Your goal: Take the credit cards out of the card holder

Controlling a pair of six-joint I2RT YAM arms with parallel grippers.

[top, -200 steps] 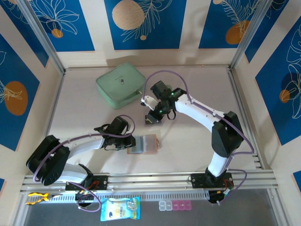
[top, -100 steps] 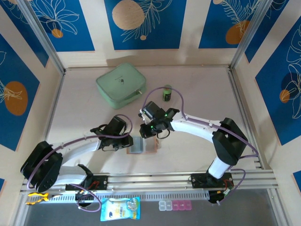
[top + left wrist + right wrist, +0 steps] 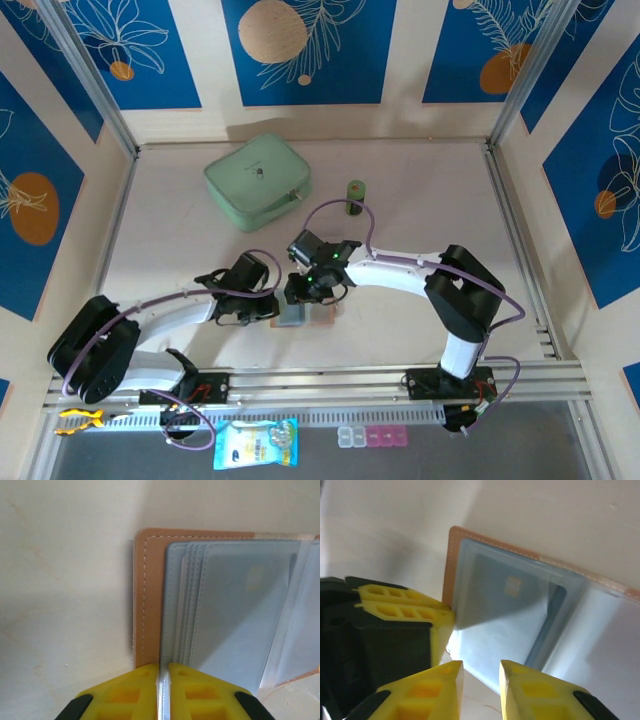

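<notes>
1. Tan-brown leather bifold card holder [image 3: 318, 318] with translucent grey inner pockets lies open and flat on the pale tabletop [image 3: 420, 190]. It is toward the front edge, between the two arms' tips.
2. Pale credit card [image 3: 495, 611] with a small square chip shows through the topmost grey pocket, tucked inside its sleeve.
3. Yellow-fingered, the left pincer [image 3: 163, 690] is closed almost completely. It pinches the thin edge of the card holder where the grey pockets meet the stitched leather.
4. Also yellow-fingered, the right pincer [image 3: 481, 682] stands slightly parted with a narrow gap, right at the near edge of the grey pockets. Nothing is clamped in it, and I cannot tell whether it touches the sleeve.
5. Seen from the right wrist, the left pincer's fingertips meet the card holder's leather border.
6. Well behind, a mint-green zip case [image 3: 257, 180] rests toward the back left. A small green cylinder [image 3: 355, 192] stands upright to its right.
</notes>
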